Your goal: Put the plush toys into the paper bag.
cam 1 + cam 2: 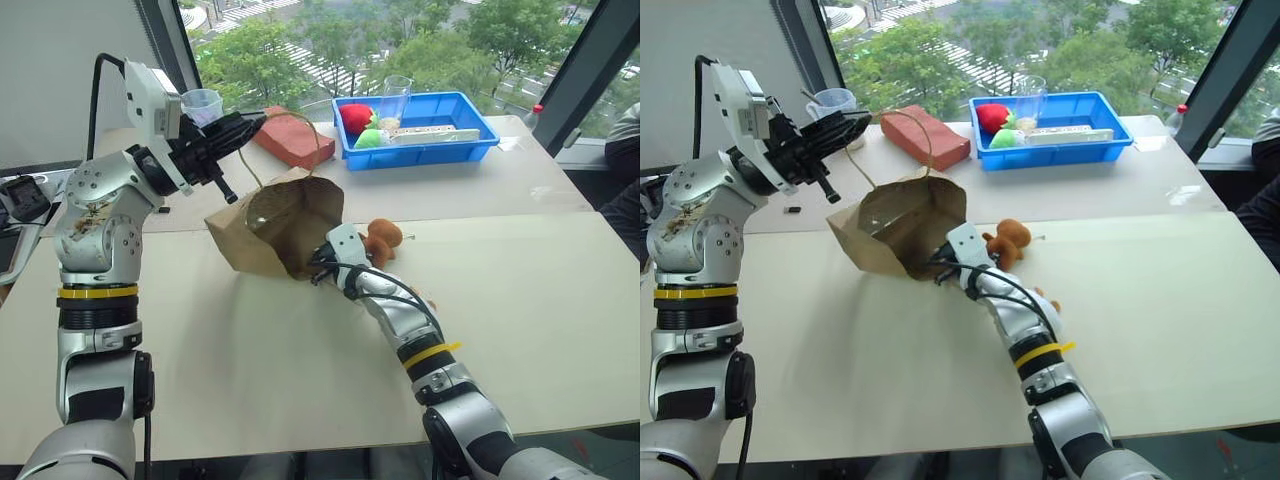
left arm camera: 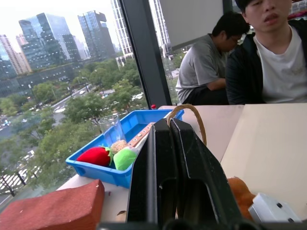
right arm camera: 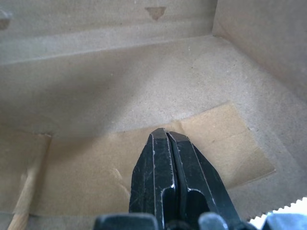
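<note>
**Desk:** What are the claws doing?

**Photographer:** The right claw [image 3: 165, 136] sits inside the mouth of the paper bag [image 1: 275, 235], fingers pressed together on nothing, over the bag's bare brown floor. The left claw [image 1: 250, 125], raised at the far left, pinches the thin loop handle [image 2: 189, 112], holding the bag tipped on its side with its mouth toward the near right.

**Desk:** And the toys?

**Photographer:** The reddish-brown plush toy [image 1: 382, 238] lies on the table [image 1: 520, 300] just right of the bag's mouth, against the right wrist. It is not in the bag.

**Desk:** How should the step go?

**Photographer:** My judgement: keep the handle up so the mouth stays wide, back the right claw out, spread it, take the brown toy by its body and carry it well past the rim before letting go. Paper gives way easily, so a push on the wall could slide or fold the bag.

**Desk:** What can't you make out?

**Photographer:** I can't pick out the white toy. A small brown scrap by the right forearm I can't identify. The bag's near side hides part of its inside. Far off, the blue tray [image 1: 470, 145] with its red and green soft things and the brick-like block [image 1: 295, 135] stand apart from the work.
</note>
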Robot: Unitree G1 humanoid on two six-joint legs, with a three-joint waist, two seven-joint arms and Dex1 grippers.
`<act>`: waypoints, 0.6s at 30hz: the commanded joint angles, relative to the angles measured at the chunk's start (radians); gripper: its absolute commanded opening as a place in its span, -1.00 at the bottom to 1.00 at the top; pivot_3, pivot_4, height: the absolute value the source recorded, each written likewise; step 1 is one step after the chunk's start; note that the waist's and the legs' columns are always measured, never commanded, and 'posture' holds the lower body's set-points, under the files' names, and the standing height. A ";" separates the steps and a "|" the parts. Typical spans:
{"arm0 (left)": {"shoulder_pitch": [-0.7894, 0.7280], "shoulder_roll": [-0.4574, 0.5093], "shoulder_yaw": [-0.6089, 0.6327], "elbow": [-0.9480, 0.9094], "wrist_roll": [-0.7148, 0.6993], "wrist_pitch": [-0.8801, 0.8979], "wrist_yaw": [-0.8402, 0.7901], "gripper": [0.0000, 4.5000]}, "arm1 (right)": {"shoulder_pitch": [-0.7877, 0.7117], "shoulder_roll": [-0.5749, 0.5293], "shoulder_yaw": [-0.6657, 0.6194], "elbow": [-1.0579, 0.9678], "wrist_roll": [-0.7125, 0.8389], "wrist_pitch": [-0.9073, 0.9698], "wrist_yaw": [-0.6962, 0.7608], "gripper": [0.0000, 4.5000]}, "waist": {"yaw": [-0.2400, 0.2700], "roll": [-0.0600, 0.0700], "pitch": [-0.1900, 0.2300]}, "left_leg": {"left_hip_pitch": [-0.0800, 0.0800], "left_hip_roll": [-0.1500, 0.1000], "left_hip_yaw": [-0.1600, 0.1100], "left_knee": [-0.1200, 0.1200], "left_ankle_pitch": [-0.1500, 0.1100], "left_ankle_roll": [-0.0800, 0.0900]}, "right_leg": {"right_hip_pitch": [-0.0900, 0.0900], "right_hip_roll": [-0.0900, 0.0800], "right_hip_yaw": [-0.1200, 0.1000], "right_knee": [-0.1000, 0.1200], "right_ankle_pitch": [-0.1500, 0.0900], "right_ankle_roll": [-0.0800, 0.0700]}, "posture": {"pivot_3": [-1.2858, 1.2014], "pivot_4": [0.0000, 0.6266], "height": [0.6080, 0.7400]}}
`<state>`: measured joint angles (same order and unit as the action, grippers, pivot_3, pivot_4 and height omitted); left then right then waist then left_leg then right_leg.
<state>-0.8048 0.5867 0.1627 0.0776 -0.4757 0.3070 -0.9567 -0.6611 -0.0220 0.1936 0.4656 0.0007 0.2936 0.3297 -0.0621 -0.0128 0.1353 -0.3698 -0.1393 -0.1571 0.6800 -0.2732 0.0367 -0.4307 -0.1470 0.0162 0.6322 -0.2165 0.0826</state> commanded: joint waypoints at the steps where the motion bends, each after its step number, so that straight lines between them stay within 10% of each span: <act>1: 0.025 0.018 -0.019 -0.061 -0.003 0.003 -0.018 -1.00 | 0.004 -0.007 0.001 -0.121 0.049 0.032 0.092 -0.98 | -0.002 0.000 0.000 | 0.000 0.000 0.000 0.000 0.000 0.000 | 0.000 0.000 0.000 0.000 0.000 0.000 | 0.03 -0.52 1.00; 5: 0.045 0.019 -0.032 -0.080 -0.006 0.007 -0.022 -1.00 | 0.018 -0.027 -0.013 -0.286 0.124 0.103 0.183 -0.98 | -0.007 0.000 0.000 | -0.002 0.000 0.000 0.000 0.000 0.000 | -0.003 0.000 0.000 0.001 0.000 0.000 | 0.03 -0.52 1.00; 18: 0.062 0.033 -0.047 -0.091 -0.007 0.014 -0.041 -1.00 | 0.071 -0.339 -0.254 -0.840 0.466 0.539 0.317 0.97 | 0.019 0.000 0.000 | -0.006 0.000 0.001 0.000 0.000 0.000 | -0.006 0.000 0.000 0.000 0.000 0.000 | 0.03 -0.52 1.00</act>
<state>-0.7357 0.6029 0.1010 0.0137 -0.4742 0.3237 -0.9946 -0.6144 -0.3175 -0.0059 -0.2766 0.3906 0.7596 0.6126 -0.0431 -0.0129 0.1353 -0.3761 -0.1393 -0.1567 0.6795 -0.2732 0.0367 -0.4372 -0.1471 0.0159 0.6323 -0.2165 0.0825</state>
